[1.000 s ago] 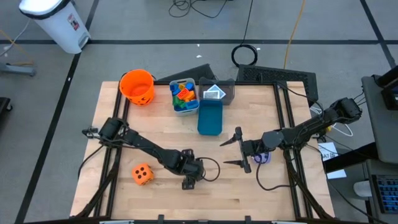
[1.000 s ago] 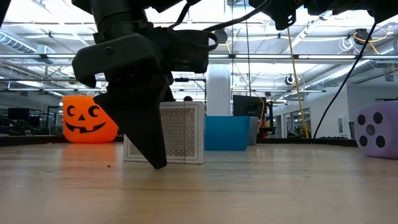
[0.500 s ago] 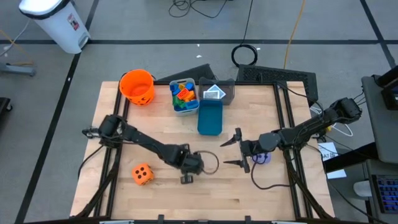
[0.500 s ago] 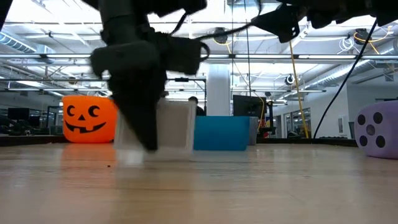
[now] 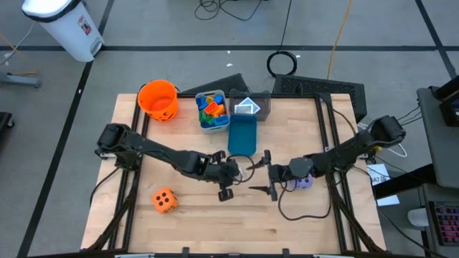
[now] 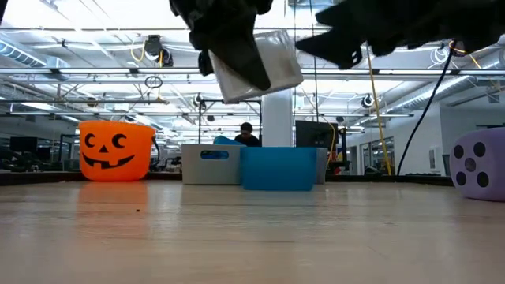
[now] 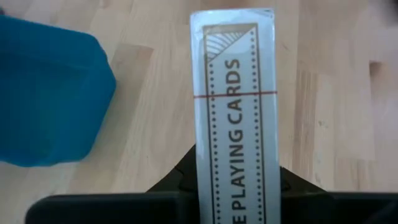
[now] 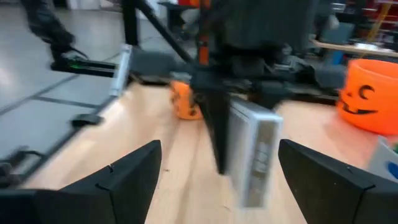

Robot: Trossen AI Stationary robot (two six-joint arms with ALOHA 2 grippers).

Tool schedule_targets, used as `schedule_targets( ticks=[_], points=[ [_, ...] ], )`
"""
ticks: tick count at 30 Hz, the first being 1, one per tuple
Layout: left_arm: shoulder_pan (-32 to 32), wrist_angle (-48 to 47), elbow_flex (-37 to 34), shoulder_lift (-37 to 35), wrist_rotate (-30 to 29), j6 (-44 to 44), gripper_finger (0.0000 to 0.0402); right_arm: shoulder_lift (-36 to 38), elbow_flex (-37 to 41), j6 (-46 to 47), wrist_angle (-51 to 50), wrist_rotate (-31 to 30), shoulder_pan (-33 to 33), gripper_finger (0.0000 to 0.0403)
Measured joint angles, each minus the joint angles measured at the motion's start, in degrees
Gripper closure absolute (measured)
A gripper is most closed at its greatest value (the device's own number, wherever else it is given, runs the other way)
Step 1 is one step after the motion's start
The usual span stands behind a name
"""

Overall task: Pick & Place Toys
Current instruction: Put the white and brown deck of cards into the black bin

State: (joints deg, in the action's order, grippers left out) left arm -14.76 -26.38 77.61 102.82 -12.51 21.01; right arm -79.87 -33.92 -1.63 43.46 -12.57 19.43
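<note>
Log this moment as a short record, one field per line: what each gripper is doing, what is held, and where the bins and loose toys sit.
left gripper: shut on the playing card box, lifted off the table near its middle
held item: playing card box, clear of the wood in the low view
right gripper: open, empty, facing the left gripper
blue bin: just beyond the two grippers
bin with blocks: at the far edge, beside the pumpkin bucket
orange die: on the table, near-left
purple die: on the table beside the right arm
</note>
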Motion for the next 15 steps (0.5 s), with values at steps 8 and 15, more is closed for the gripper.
schedule_targets(
  ticks=[8,15],
  points=[
    [-0.7,0.4,1.6,0.4,0.1,-1.9,0.0334,-4.4,-0.1,5.0,3.4,4.8,-3.8,0.009],
    [-0.6,0.6,1.6,0.4,0.2,-1.8,0.0334,-8.3,-1.8,5.5,6.9,6.8,-4.0,0.0101]
  ],
)
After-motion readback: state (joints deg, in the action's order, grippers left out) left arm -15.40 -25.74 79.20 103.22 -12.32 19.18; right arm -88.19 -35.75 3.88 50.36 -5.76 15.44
